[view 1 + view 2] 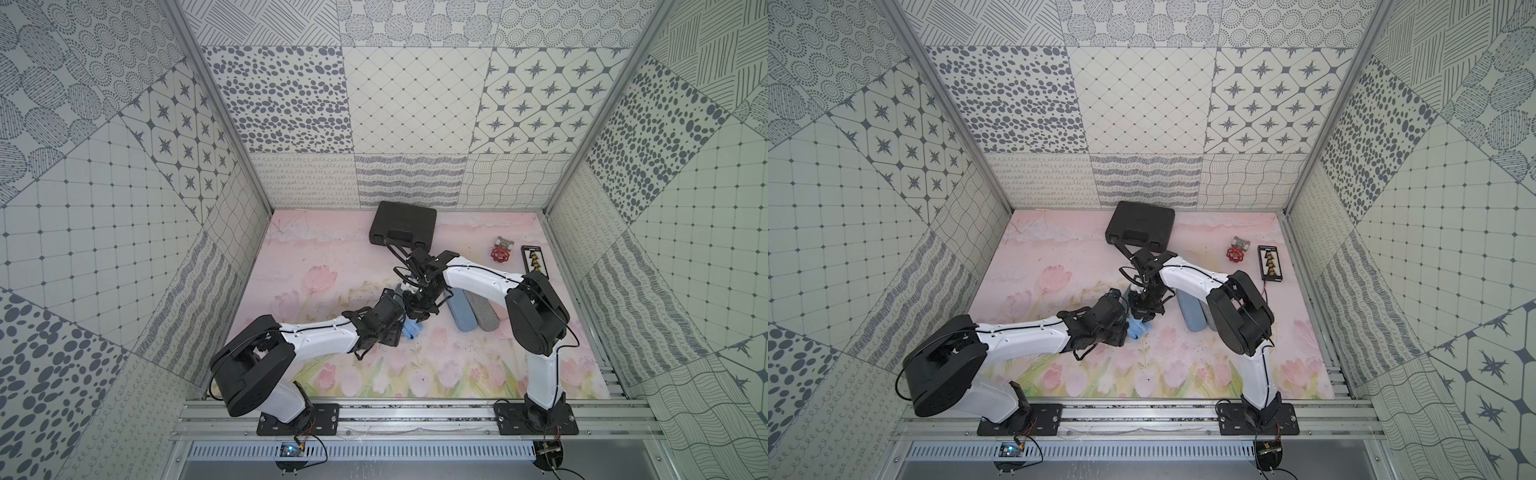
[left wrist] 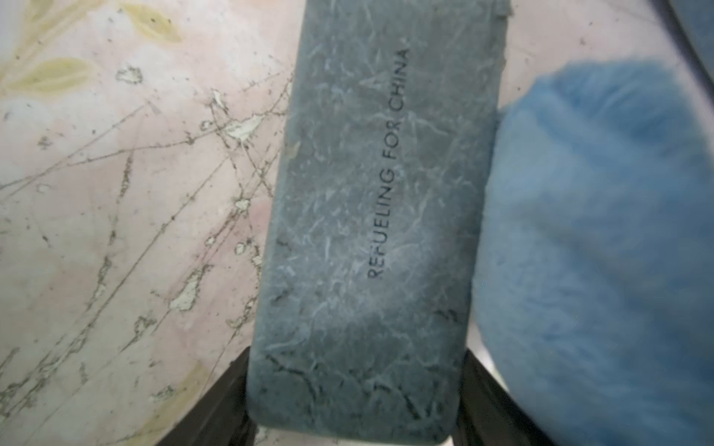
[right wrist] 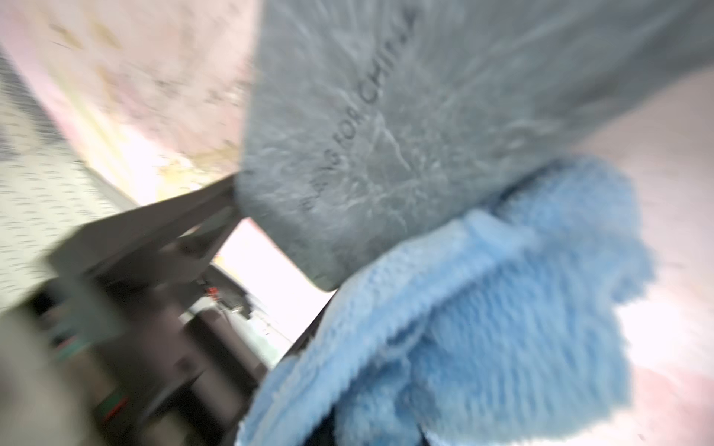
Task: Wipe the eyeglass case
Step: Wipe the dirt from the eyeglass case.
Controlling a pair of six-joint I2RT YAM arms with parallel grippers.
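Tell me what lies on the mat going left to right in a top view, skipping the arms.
blue cloth → blue case → grey case → red valve → black board

You can read only one text: "REFUELING FOR CHINA", printed in dark letters along the grey case (image 2: 340, 216). In the right wrist view the same line on the case (image 3: 425, 116) is blurred, and only "FOR CHIN" is legible. The label on the black strip (image 1: 536, 259) is too small to read.
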